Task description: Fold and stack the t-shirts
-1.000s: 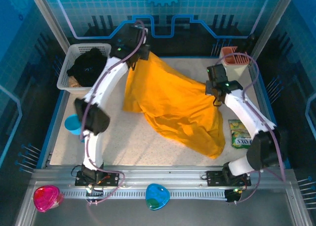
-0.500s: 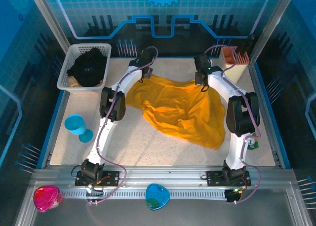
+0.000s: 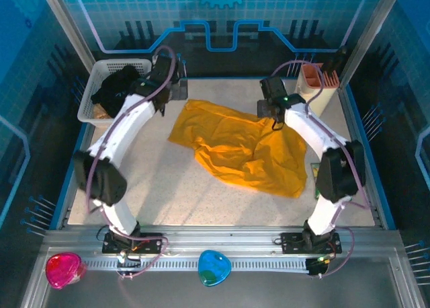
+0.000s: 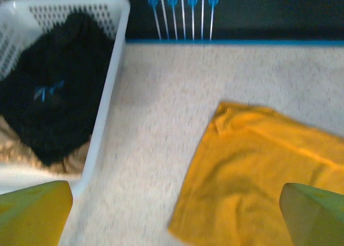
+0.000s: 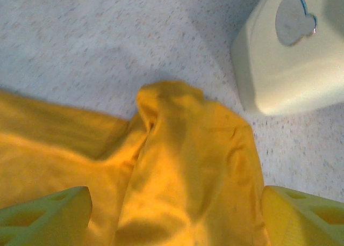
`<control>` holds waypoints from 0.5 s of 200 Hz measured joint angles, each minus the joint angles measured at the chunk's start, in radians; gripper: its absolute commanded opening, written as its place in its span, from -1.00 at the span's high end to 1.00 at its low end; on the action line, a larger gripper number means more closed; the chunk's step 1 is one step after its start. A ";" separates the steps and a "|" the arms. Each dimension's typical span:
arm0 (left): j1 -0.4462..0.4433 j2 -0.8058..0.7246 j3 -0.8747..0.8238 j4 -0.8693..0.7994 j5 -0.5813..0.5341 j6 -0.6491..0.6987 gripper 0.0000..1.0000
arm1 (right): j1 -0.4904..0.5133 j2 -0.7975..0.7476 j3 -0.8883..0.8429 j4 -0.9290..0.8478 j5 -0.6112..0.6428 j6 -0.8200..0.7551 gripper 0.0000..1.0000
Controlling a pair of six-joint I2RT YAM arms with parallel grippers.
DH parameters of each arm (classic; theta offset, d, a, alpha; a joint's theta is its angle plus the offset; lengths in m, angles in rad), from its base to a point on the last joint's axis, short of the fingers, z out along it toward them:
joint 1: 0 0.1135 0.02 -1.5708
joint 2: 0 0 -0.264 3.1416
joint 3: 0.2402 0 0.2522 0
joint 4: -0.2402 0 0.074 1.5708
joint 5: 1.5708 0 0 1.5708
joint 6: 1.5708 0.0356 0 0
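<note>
Both left gripper (image 4: 174, 216) and right gripper (image 5: 174, 214) gape near the yellow t-shirt (image 3: 242, 146); the basket (image 4: 110, 90) holds the black t-shirt (image 4: 54, 95).

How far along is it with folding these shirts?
Early days: nothing is folded or stacked. The yellow t-shirt lies rumpled, roughly spread out, on the table. Both arms hover near its far corners, with the left claw and right claw open and holding nothing. Left to do: flatten and fold it, then lift the black t-shirt out of the white basket, fold it and stack the two.
</note>
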 measured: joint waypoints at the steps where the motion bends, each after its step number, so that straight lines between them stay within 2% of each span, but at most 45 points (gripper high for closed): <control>1: 0.000 -0.004 -0.006 -0.001 0.001 -0.003 -0.95 | 0.004 -0.009 -0.009 0.001 -0.004 0.001 -0.56; 24: 0.000 -0.059 -0.241 -0.024 0.061 -0.084 -0.88 | 0.098 -0.132 -0.140 -0.003 -0.069 0.014 -0.49; 49: 0.000 0.017 -0.441 -0.023 0.139 -0.153 -0.82 | 0.248 -0.153 -0.224 0.002 -0.145 0.039 -0.41; 74: 0.000 0.101 -0.472 0.003 0.175 -0.200 -0.83 | 0.360 -0.078 -0.247 0.012 -0.201 0.053 -0.37; 100: 0.000 0.155 -0.430 0.053 0.179 -0.231 -0.83 | 0.426 0.047 -0.241 0.027 -0.240 0.053 -0.37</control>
